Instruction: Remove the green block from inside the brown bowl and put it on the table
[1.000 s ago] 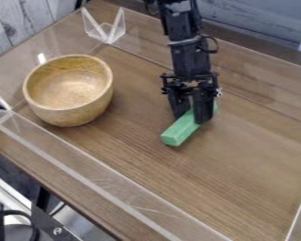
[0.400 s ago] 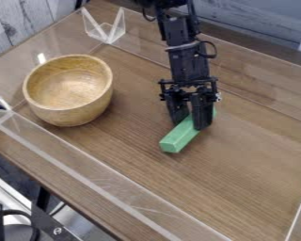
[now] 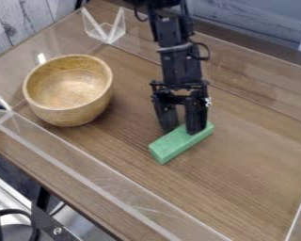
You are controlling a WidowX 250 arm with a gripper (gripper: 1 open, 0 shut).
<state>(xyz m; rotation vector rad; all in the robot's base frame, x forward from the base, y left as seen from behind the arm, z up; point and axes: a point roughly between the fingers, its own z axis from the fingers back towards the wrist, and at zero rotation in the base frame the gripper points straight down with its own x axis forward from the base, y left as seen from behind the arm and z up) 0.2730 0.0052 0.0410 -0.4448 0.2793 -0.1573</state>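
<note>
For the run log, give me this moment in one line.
green block: flat on table | brown bowl: empty | tool: open, over block

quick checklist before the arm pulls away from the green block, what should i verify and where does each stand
1. Green block out of the brown bowl: ok, the bowl's inside shows nothing in it.
2. Block resting on the table: ok, it lies flat on the wood, well right of the bowl.
3. End effector released: ok, the fingers stand spread above the block's far end.
4. Fingers fully clear of the block: cannot tell, their tips overlap its far end in this view.
5. Block away from the table edge: ok, bare wood shows all around it.
6. Path upward free: ok, nothing is seen above the arm.
</note>
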